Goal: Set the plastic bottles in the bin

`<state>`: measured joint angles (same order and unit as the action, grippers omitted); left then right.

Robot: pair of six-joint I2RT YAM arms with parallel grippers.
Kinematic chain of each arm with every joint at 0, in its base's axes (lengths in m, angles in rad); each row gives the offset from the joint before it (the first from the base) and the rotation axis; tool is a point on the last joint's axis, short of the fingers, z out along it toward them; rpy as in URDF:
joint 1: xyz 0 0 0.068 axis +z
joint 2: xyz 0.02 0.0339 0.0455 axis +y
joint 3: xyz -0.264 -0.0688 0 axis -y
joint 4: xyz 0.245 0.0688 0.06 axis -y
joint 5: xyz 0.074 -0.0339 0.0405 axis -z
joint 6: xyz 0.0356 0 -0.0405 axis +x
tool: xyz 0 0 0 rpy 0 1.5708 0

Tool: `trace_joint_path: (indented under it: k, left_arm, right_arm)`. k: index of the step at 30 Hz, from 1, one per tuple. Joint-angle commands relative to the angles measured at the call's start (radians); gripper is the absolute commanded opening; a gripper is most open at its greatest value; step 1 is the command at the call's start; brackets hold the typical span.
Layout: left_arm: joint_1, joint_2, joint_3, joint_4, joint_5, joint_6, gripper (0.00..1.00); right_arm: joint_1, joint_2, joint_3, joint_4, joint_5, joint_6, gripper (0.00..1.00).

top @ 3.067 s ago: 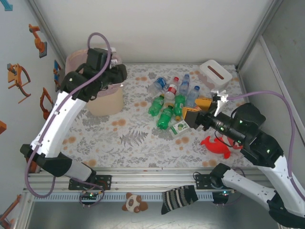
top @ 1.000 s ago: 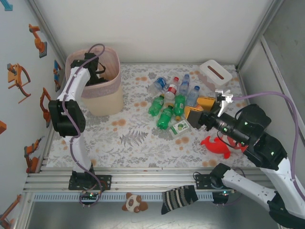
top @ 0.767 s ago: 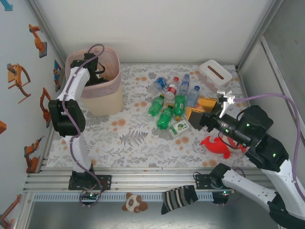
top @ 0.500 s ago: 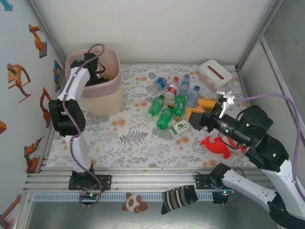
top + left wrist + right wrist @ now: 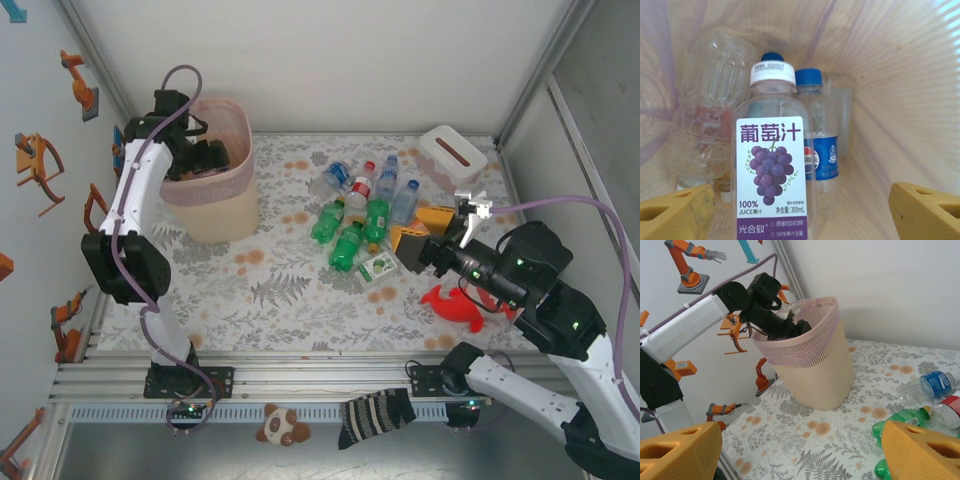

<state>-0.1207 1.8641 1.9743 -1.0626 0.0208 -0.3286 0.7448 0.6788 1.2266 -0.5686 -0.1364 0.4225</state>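
Our left gripper [image 5: 800, 216] has its yellow fingers [image 5: 675, 212] spread wide, holding nothing. A grape bottle [image 5: 771, 165] sits between them, untouched, with a blue-capped bottle [image 5: 820, 145] just behind it, both inside the bin [image 5: 225, 215]. The bin stands at the far left of the table [image 5: 290, 290]. Our right gripper [image 5: 800, 452] is spread and empty too, hovering just right of the loose bottles [image 5: 355, 215] mid-table, near a red toy [image 5: 455, 305].

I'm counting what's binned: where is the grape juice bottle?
The left wrist view shows the grape juice bottle inside the bin at the far-left corner of the table, right in front of a blue-capped bottle.
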Motion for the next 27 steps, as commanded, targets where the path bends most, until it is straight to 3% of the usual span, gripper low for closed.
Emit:
trace_joint_path:
  k: [1,11,27]
  left_arm:
    - [0.004,-0.058,0.041,-0.026,0.019,-0.004,0.89]
    - [0.004,-0.205,0.051,0.011,0.092,0.027,0.89]
    - [0.003,-0.598,-0.255,0.247,0.278,0.031,0.90]
  right_arm:
    - [0.004,-0.012,0.005,0.003,0.020,0.008,0.82]
    - [0.004,0.004,0.007,-0.048,0.086,0.012,0.82]
    - [0.004,0.107,-0.014,-0.294,0.453,0.224,0.85]
